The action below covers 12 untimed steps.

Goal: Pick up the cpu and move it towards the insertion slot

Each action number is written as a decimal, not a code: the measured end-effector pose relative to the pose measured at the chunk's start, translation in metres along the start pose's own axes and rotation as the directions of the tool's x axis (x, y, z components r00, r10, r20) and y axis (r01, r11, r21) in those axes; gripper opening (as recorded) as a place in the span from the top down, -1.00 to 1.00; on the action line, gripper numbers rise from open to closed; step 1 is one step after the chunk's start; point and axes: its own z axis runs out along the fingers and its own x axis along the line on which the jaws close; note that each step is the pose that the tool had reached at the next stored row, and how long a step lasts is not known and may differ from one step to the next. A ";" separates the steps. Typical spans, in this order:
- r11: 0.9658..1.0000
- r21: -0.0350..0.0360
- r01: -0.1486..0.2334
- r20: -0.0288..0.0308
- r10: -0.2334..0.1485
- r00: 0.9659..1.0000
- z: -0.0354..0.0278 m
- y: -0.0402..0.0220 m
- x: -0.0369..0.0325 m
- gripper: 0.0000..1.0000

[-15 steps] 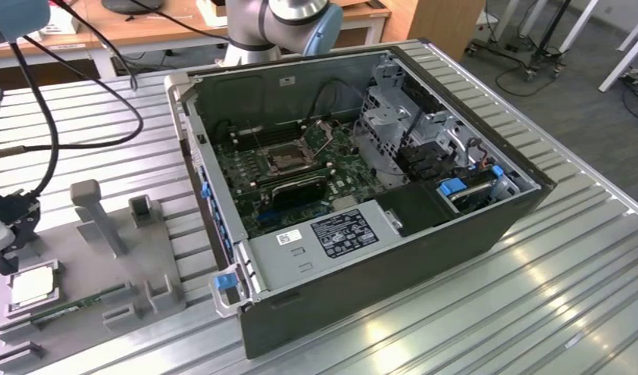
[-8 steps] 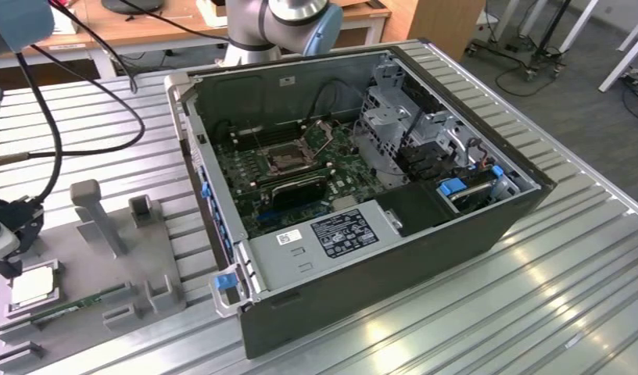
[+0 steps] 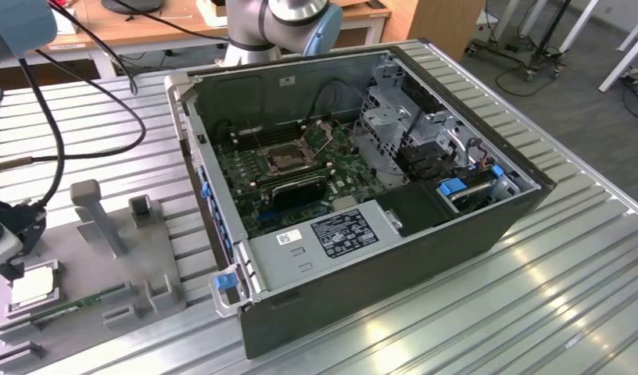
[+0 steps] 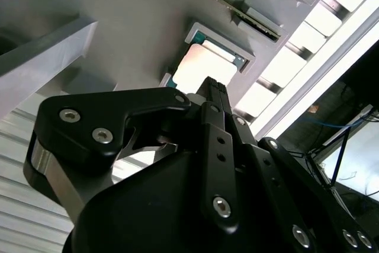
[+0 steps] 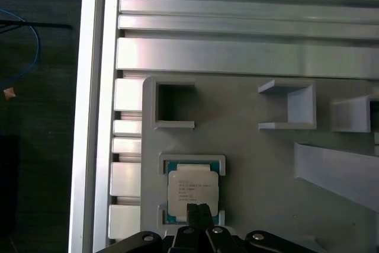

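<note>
The cpu (image 5: 190, 189) lies flat in a square recess of the grey plastic holder (image 5: 249, 164), its pale metal face turned up. Its edges run parallel to the recess walls. It is nearly square, so no long axis stands out.

In both wrist views the tool (image 5: 199, 213) hangs just above the chip near one of its edges. Its two thin fingers (image 4: 214, 90) are pressed together with no gap, and they hold nothing.

In the exterior view the holder sits on the slatted metal worktop (image 3: 486, 312) at that view's left. A green memory stick (image 3: 69, 307) lies just beside the cpu.

The insertion slot (image 3: 288, 158) is well apart, on the board inside the open computer case (image 3: 403, 258). Its silvery frame stands open.
</note>
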 end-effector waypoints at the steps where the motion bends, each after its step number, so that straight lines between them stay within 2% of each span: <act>1: 1.000 0.000 0.000 0.000 0.000 1.000 0.0004 0.0000 0.0000 0.79; 12: 1.000 0.000 0.000 0.000 0.000 1.000 0.0031 -0.0001 0.0000 0.79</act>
